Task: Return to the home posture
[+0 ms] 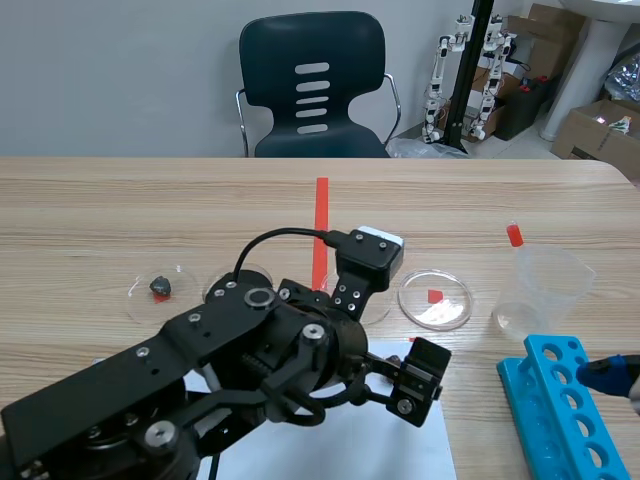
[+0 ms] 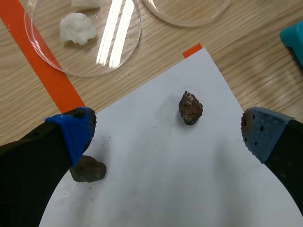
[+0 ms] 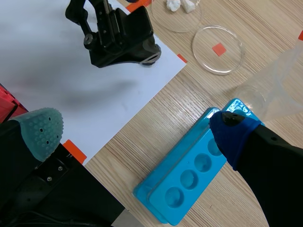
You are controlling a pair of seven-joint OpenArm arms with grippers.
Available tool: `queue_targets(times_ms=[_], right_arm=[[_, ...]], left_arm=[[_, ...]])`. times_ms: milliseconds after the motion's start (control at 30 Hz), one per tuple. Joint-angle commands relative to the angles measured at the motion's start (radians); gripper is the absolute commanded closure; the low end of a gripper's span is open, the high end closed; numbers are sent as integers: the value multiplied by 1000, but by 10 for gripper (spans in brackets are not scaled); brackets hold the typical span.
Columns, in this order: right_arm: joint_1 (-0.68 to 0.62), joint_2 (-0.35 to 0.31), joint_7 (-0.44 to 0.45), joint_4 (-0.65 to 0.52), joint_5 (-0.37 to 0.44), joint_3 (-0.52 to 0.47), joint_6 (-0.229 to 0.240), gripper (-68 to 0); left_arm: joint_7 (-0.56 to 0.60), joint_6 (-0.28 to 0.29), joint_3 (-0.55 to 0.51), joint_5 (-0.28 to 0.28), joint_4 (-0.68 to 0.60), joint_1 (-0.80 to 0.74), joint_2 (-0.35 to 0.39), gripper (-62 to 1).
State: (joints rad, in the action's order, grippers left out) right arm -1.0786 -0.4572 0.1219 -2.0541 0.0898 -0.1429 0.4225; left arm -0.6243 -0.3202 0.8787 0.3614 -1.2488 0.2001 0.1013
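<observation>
Presently the left gripper (image 2: 165, 135) hangs open above a brown stone (image 2: 191, 108) on the white sheet (image 2: 156, 189) at the table's (image 1: 100, 200) near edge, the right gripper (image 3: 137, 132) open over the blue rack (image 3: 189, 175) at its near right corner.

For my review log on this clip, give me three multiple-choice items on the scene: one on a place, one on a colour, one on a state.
1. The two dark stones near the left pincer lie:
A. in a dish
B. on the white paper
C. on bare wood

2. The holed rack is:
A. red
B. white
C. blue

3. The left pincer is:
A. open, holding nothing
B. shut on a stone
C. shut on a dish

Answers:
1. B, since both stones rest on the sheet in the left wrist view.
2. C, since its body is light blue in the right wrist view.
3. A, since its fingers stand wide apart with only paper and a loose stone between them.
</observation>
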Motion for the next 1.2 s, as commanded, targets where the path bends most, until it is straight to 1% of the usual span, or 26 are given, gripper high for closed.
queue_targets(times_ms=[0, 200, 333, 433, 567, 600, 700, 733, 867, 1000, 1167], right_arm=[[-2, -5, 8, -19, 7, -7, -4, -657], [-2, -5, 8, -19, 8, -7, -4, -657], [-2, -5, 8, -19, 7, -7, -4, -657], [-2, -5, 8, -19, 7, -7, -4, -657], [-2, -5, 8, -19, 7, -7, -4, -657], [-2, -5, 8, -19, 7, -7, -4, -657], [-2, -5, 8, -19, 7, -7, -4, -657], [-2, -5, 8, -19, 7, -7, -4, -657], [-2, -5, 8, -19, 7, -7, -4, -657], [-2, -5, 8, -19, 7, -7, -4, -657], [-2, -5, 8, -19, 7, -7, -4, -657]], left_arm=[[41, -2, -34, -2, -59, -16, 18, -623], [146, 1, -140, -3, -157, -95, 112, -623], [165, 1, -239, -4, -233, -163, 183, -623], [165, 6, -335, -7, -288, -233, 232, -623], [164, 85, -482, -17, -367, -351, 288, -623], [164, 97, -519, -17, -389, -385, 299, -623], [168, 123, -620, -17, -451, -491, 323, -623], [184, 134, -656, -17, -472, -533, 330, -623], [261, 142, -761, -17, -537, -682, 335, -623], [358, 195, -830, -17, -589, -819, 335, -623], [437, 204, -881, -17, -646, -950, 335, -623]])
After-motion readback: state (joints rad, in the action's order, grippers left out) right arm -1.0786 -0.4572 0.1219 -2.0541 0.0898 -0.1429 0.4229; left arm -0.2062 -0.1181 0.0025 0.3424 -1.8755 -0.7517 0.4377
